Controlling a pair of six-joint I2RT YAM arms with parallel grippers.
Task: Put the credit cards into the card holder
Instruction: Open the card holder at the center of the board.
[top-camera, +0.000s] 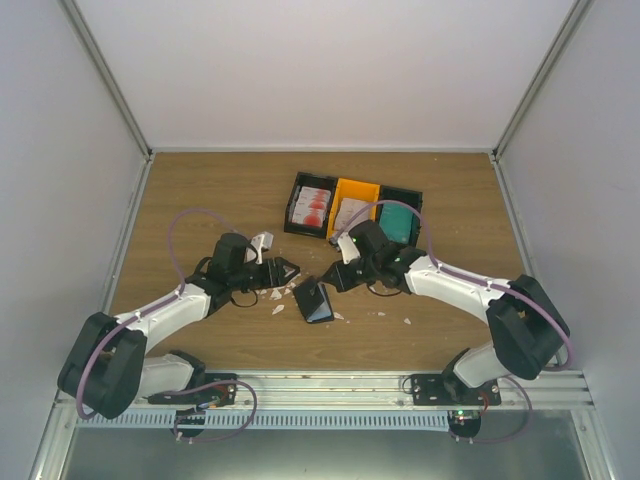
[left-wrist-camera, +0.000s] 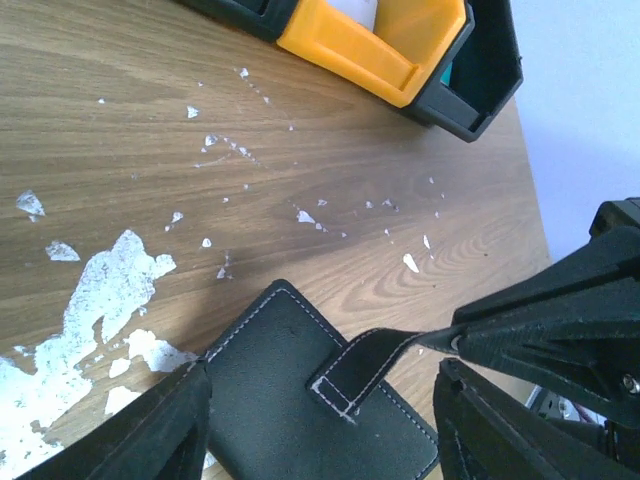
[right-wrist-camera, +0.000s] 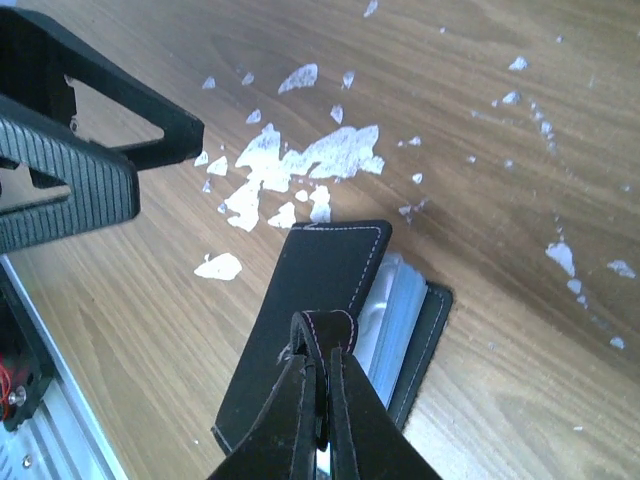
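— Right wrist view: status?
— I am clamping my right pincer (right-wrist-camera: 322, 372) on the strap (right-wrist-camera: 320, 326) of the card holder (right-wrist-camera: 325, 270), which is lying ajar on the counter (right-wrist-camera: 500, 130); my left pincer (left-wrist-camera: 320, 410) is gaping near it.
— Hazard?
— Thin strap slipping free, I judge; cover dropping shut.

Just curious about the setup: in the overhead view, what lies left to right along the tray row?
Black plastic tray with red-and-white cards → orange plastic tray with whitish cards → second black plastic tray with a teal card.

Card holder (left-wrist-camera: 270, 385) — cropped below (left wrist view).
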